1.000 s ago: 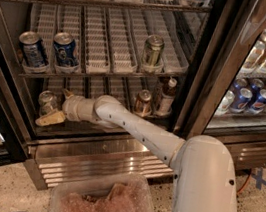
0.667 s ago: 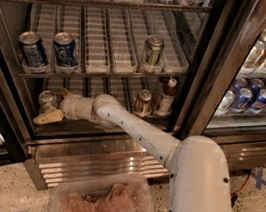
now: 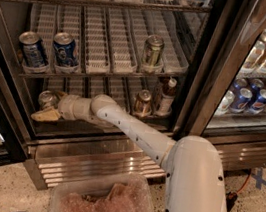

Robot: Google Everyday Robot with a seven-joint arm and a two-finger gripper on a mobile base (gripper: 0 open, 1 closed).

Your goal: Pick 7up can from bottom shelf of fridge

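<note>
Gripper point(image 3: 45, 114) is at the left end of the bottom shelf point(image 3: 81, 86) of the fridge point(image 3: 94, 155), just in front of the 7up can point(image 3: 47, 98). The jaws are still wide, not yet holding. Centre on the can body, grip square, pull straight out to the near side.

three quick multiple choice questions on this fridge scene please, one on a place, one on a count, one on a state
1. Where is the pincer?
A. on the top shelf
B. at the left end of the bottom dark wire shelf, by the pale grey-green drink can
C. over the floor bin

2. How many blue drink cans stand on the middle shelf?
A. one
B. two
C. four

3. How does the pale can sit?
A. on its side
B. crushed flat
C. upright

Answers: 1 B, the white arm ends there. 2 B, two stand side by side at left. 3 C, its silver top faces up.
</note>
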